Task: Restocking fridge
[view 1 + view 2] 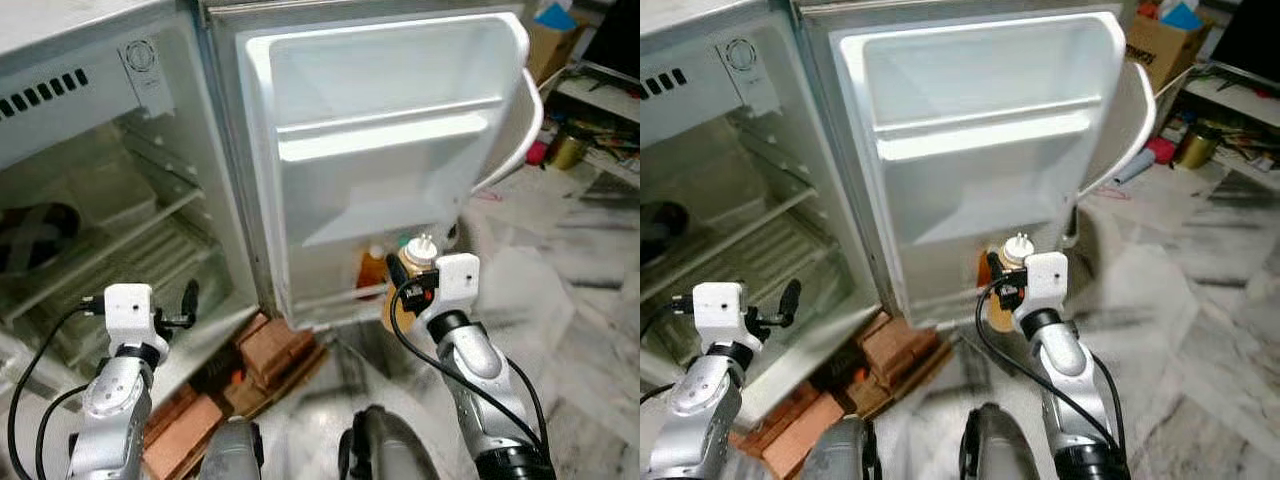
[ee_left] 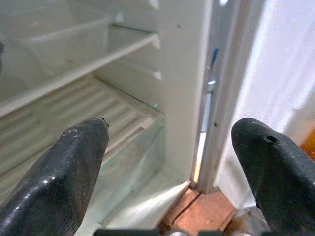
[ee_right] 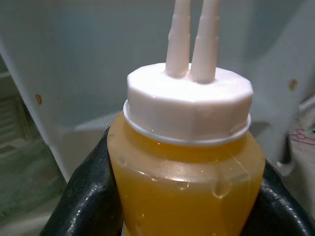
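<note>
right wrist view: right pincer [image 3: 184, 196] pinching yellow sauce bottle [image 3: 184, 162]; left wrist view: left pincer [image 2: 172, 167] spread near fridge [image 1: 150, 200].

Orange bottle [image 3: 184, 182], white cap [image 3: 189, 105]

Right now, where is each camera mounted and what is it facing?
Left eye: head, looking down at the open fridge and door shelves; both arms show.
Right eye: same scene, shifted.
Left wrist: along the open left hand toward the fridge's lower shelves.
Right wrist: along the right hand, shut on the yellow sauce bottle.
Shared: bottle, right hand in eye views.
</note>
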`<state>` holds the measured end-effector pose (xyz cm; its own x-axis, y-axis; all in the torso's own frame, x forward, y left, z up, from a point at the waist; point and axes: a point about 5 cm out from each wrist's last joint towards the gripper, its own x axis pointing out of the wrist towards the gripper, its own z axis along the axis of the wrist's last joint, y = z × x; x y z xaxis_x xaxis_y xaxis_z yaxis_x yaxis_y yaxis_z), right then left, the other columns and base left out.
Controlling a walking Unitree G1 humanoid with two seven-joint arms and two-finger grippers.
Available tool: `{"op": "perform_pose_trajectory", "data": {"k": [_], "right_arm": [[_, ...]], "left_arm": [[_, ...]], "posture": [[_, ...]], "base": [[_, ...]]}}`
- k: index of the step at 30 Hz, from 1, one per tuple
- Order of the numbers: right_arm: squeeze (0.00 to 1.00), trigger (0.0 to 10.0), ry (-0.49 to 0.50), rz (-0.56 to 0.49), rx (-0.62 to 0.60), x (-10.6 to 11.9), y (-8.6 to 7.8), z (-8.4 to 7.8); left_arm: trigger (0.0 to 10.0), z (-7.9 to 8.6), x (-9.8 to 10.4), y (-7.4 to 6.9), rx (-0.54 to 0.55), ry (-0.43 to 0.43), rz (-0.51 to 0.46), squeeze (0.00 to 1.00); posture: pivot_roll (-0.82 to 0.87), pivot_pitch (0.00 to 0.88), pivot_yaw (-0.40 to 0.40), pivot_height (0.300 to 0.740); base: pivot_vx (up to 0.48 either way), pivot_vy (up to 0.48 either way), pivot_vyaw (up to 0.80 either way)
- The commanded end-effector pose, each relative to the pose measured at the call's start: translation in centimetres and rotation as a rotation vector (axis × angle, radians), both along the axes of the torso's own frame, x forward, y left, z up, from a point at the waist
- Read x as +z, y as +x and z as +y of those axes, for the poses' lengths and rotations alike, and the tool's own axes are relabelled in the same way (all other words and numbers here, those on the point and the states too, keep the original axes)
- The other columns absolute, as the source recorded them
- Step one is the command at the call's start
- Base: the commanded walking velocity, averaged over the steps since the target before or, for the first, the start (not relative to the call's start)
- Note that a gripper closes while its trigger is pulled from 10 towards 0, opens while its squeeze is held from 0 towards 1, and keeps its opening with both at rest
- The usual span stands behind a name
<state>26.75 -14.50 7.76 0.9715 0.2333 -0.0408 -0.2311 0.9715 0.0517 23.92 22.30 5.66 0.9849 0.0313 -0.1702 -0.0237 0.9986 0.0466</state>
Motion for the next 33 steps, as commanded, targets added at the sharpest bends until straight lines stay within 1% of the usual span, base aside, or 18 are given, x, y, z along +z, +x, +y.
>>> {"op": "perform_pose_trajectory", "data": {"k": [1, 6, 14, 33], "right_arm": [[0.00, 10.0, -0.005, -0.025, -0.001, 0.46, 0.28, -0.19], [0.00, 10.0, -0.007, -0.031, 0.002, 0.53, 0.39, -0.21], [0.00, 10.0, -0.012, -0.044, 0.018, 0.64, 0.48, -0.09], [0.00, 10.0, -0.040, -0.064, 0.047, 0.62, 0.84, 0.18]], "left_arm": [[10.0, 0.08, 0.25, 0.19, 0.005, 0.009, -0.006, 0.00], [10.0, -0.13, 0.23, 0.34, 0.003, 0.007, -0.006, 0.00], [10.0, -0.30, 0.18, 0.56, 0.000, 0.005, -0.007, 0.00], [10.0, -0.44, 0.45, 0.96, -0.019, 0.009, -0.029, 0.00]], "posture": [[0.05, 0.065, -0.010, 0.661], [0.05, 0.064, -0.010, 0.661], [0.05, 0.062, -0.012, 0.606], [0.05, 0.058, -0.010, 0.606]], "base": [[0.000, 0.000, 0.00], [0.000, 0.000, 0.00], [0.000, 0.000, 0.00], [0.000, 0.000, 0.00]]}}
